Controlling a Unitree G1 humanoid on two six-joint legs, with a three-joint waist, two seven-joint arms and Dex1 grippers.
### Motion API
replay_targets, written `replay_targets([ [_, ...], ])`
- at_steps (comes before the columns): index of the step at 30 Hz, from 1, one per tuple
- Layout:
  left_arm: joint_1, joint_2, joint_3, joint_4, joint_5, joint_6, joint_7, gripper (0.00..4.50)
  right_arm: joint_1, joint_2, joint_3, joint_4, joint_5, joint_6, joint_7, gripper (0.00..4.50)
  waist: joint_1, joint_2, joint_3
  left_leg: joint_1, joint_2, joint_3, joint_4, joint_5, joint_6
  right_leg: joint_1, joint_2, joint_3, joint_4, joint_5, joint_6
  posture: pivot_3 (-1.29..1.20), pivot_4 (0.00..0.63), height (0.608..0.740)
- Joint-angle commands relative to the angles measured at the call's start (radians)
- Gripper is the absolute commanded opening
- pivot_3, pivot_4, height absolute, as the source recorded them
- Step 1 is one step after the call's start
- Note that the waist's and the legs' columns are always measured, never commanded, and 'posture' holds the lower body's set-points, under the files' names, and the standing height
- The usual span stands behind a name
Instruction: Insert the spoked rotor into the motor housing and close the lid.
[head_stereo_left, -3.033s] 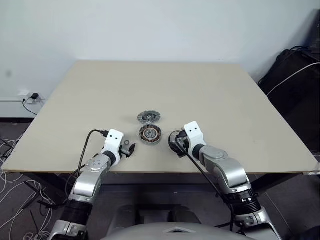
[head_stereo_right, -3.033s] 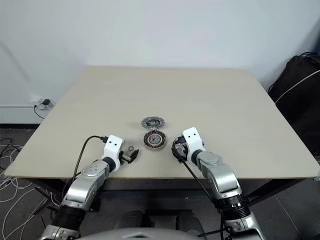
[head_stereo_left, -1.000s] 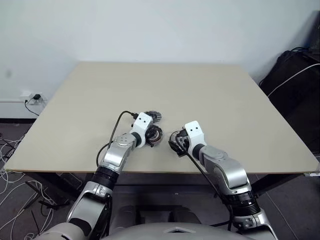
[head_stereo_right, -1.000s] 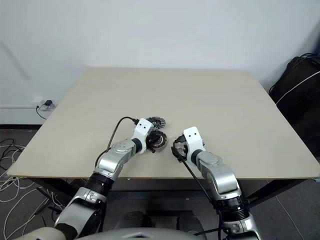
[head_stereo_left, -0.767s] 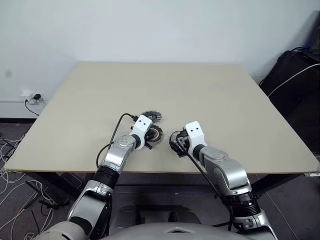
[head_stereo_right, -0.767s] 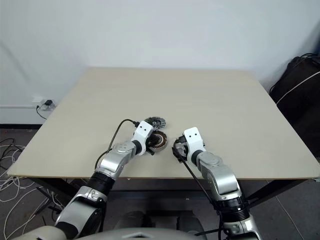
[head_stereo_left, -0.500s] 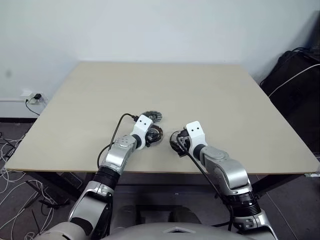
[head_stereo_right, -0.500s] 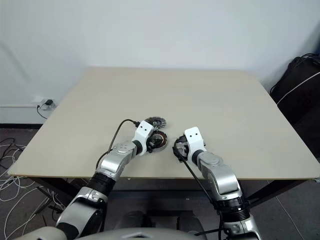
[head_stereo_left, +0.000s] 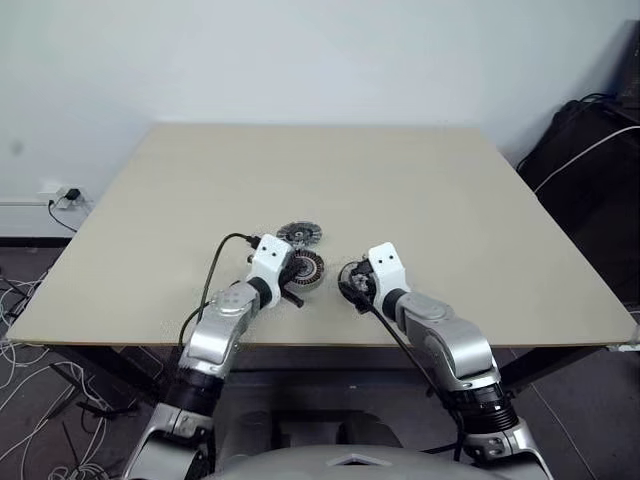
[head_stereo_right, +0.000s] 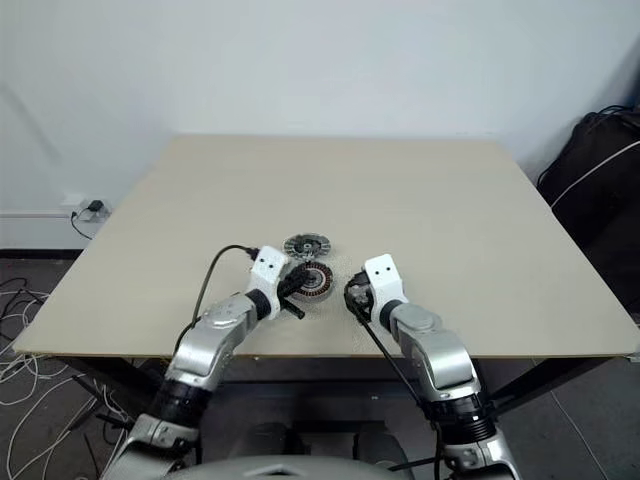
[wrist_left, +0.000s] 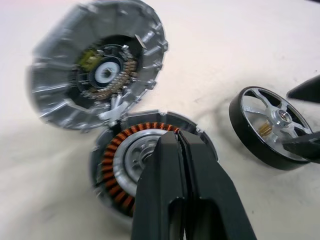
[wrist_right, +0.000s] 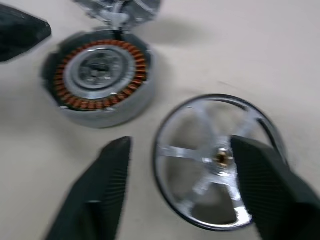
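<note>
The motor housing (head_stereo_left: 302, 267) lies near the desk's (head_stereo_left: 420, 190) front edge, the lid (head_stereo_left: 298, 234) just behind it. The left tool (wrist_left: 179, 142) is clenched, empty, over the housing. The right wrist view shows the right tool's fingers (wrist_right: 107, 172) spread around the spoked rotor (wrist_right: 220, 159) — contact cannot be told.

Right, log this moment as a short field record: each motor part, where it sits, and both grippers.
motor housing: on the table, open, copper windings showing, no rotor in it
lid: tilted beside the housing, inner face showing
spoked rotor: flat on the table beside the housing
left gripper: shut, empty, over the housing
right gripper: fingers either side of the rotor, not closed on it
</note>
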Motion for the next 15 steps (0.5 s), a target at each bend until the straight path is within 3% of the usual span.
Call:
replay_targets([
  [1,0.072,0.017,0.007,-0.128,-0.003,-0.043,0.013,0.00,-0.092,0.025,0.047,0.028,-0.012,-0.023,0.024,1.95,-0.002,0.000,0.000,0.000,0.000,0.000,0.000,0.000,0.000,0.000,0.000,0.000,0.000,0.000,0.000,0.00,0.000,0.740],
  [7,0.218,0.026,-0.001,-0.179,0.029,-0.171,0.064,0.00,-0.243,0.071,0.133,0.188,-0.049,-0.059,0.067,0.02,0.003,0.000,0.000,0.000,0.000,0.000,-0.001,0.000,0.000,0.000,-0.003,-0.002,0.000,0.000,-0.001,0.00,0.000,0.740],
  [15,0.362,0.017,0.006,-0.237,0.013,-0.197,0.101,0.00,-0.402,0.150,0.169,0.438,-0.109,-0.146,0.077,0.02,0.002,0.001,0.000,0.000,-0.004,0.000,-0.004,0.000,0.000,-0.001,-0.016,-0.015,0.000,0.000,-0.001,0.00,0.000,0.740],
])
